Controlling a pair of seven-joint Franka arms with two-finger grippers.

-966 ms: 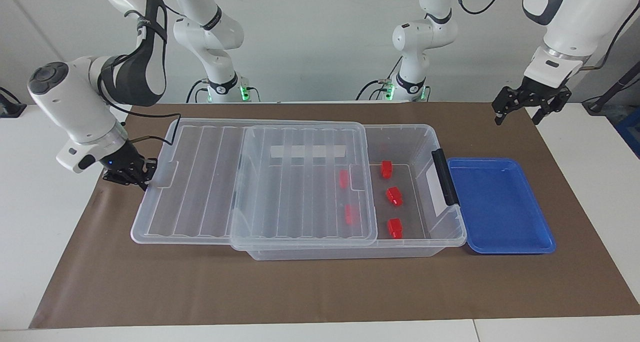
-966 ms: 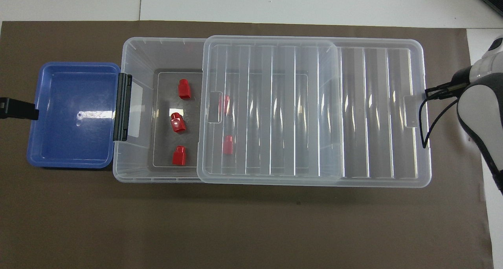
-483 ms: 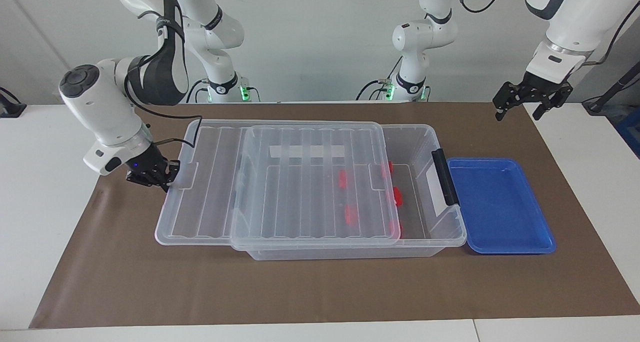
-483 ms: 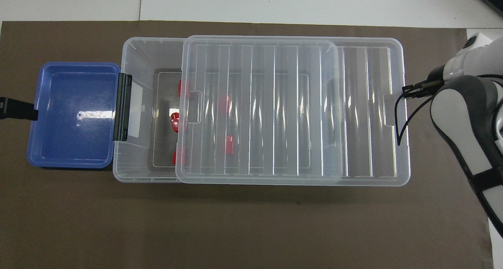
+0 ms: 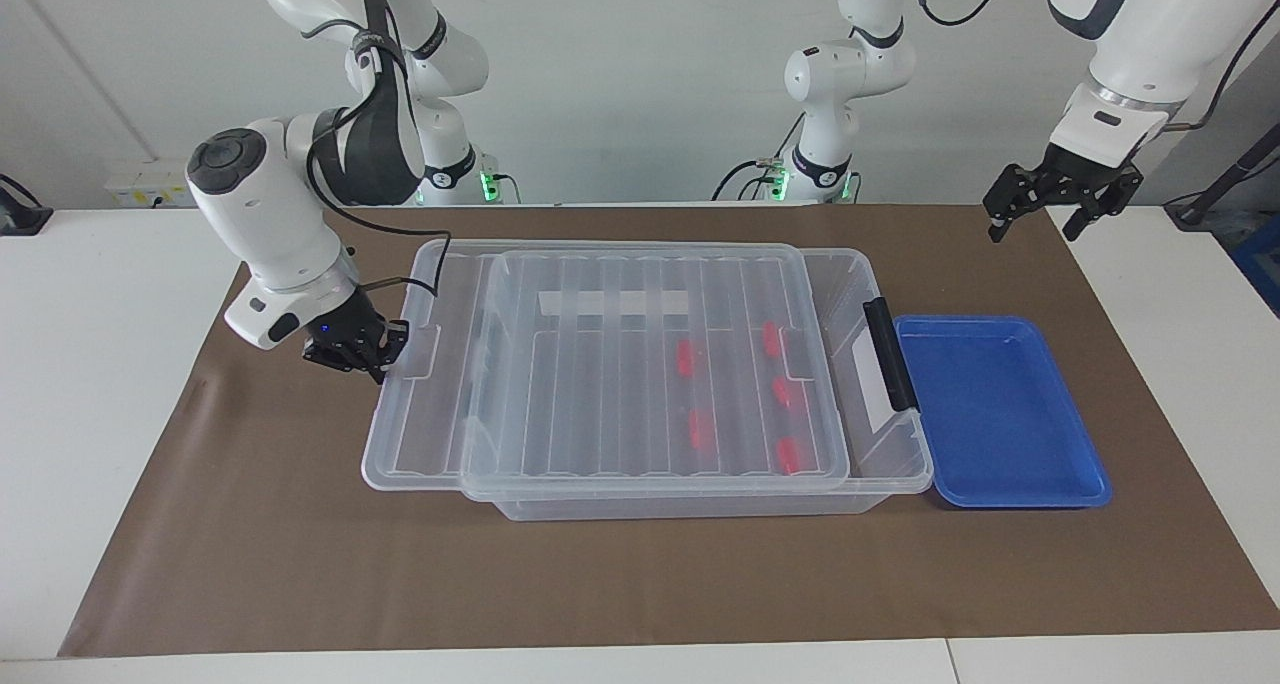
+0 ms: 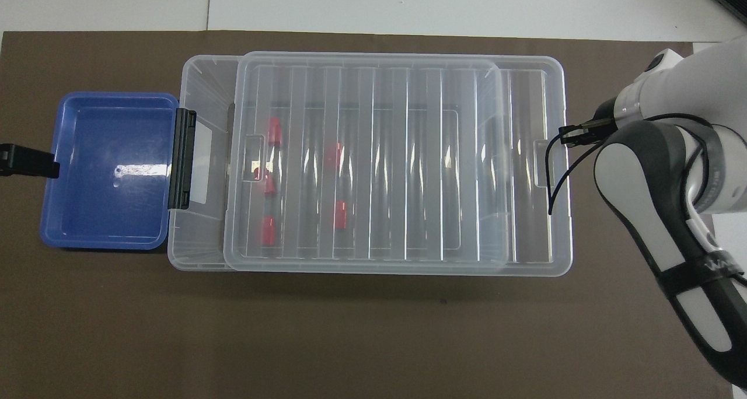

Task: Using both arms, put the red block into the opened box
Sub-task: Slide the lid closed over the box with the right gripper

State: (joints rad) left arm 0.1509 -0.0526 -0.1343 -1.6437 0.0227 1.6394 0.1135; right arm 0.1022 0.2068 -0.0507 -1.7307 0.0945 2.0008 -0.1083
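Facing view shows you the right gripper clenched at the ribbed clear lid's nine-o'clock edge; left gripper hangs spread, two o'clock.

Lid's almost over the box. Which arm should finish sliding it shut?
Right, probably. Its tool is shut at the lid edge. The left tool hangs open above the mat, off the box.
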